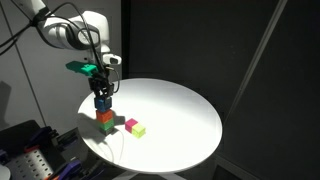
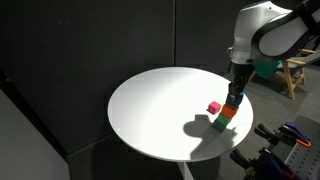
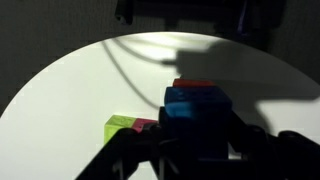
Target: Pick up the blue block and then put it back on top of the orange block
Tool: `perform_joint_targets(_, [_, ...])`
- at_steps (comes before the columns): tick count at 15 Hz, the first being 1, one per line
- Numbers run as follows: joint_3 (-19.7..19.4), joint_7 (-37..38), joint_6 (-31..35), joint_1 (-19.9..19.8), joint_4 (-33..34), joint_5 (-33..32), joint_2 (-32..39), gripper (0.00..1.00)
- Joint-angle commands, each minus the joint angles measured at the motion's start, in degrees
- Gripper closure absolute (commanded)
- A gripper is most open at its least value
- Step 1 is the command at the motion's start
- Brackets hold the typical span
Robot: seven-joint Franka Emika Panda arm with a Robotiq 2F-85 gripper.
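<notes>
The round white desk (image 1: 180, 110) fills the middle of both exterior views, and the Panda arm (image 1: 70, 35) reaches down from the upper left of the frame to a short tower near the desk's lower left edge. The end effector (image 1: 102, 95) is lowered around the top of that tower. In the wrist view its dark fingers flank the blue block (image 3: 197, 112) closely on both sides, but the lower frame is too shadowed for me to tell whether the pads are pressing on it or only framing it. The blue block is at the top of the stack, on or just above the orange block (image 1: 103, 113), which itself rests on a green block (image 1: 106, 124). I cannot make out a gap between blue and orange. A pink cube (image 2: 213, 107) and a yellow-green cube (image 1: 139, 131) lie touching each other just beside the tower's base. I judge this step to be the handling of the blue block right at the stack, so I want purely vertical travel and no sideways drift, because a three-high tower tips easily. I would keep the block's faces square with the orange edge showing behind it in the wrist view, move slowly near contact, and open only once blue sits flat.
</notes>
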State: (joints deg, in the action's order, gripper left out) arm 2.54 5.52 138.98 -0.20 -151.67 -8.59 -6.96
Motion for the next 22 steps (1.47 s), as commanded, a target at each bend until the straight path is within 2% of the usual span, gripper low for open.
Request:
perform_joint_targets(1, [-0.2, 1.3, 1.2, -0.3, -0.3, -2.1, 0.1, 0.69])
perform_joint_targets(22, [-0.4, 1.0, 3.0, -0.2, -1.1, -1.7, 0.5, 0.69])
